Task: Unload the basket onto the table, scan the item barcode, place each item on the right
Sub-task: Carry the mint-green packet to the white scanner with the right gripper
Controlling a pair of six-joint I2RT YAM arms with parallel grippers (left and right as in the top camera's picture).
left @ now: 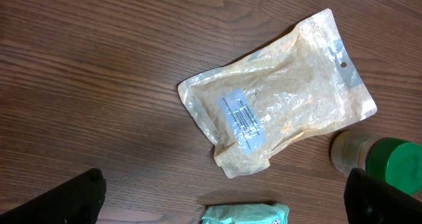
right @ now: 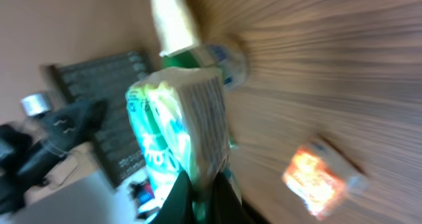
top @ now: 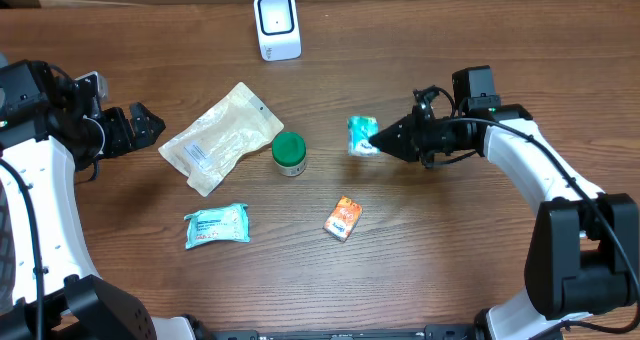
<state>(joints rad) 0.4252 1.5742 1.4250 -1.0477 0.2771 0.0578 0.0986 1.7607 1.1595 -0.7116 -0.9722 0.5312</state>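
While the right gripper [top: 378,138] sits clamped on the green-and-white packet [top: 361,136], pinching it by the edge nearest the arm, that packet is right of centre over the wooden table [top: 450,260], and whether it is lifted clear of the wood cannot be told from above. Over on the right wrist view, blurry as it is, the packet stands on end between the dark fingers [right: 177,196], its ribbed, crimped side turned to the camera. Up at the far edge of the table stands the white scanner [top: 277,25], dark window facing forward, well apart from the packet and off to its left. Now the other side: the left gripper [top: 150,127] is spread wide with nothing between its jaws, parked near the left edge of the table, close to the tan pouch [top: 222,137] but not touching it. On the left wrist view that pouch lies flat with a white label on its clear face. Just beside its right corner is a green-lidded jar [top: 290,152], upright, between the pouch and the held packet. Nearer the front, a teal wipes pack [top: 216,226] lies flat on the left, and a small orange box [top: 343,218] rests near the centre, apart from everything else.
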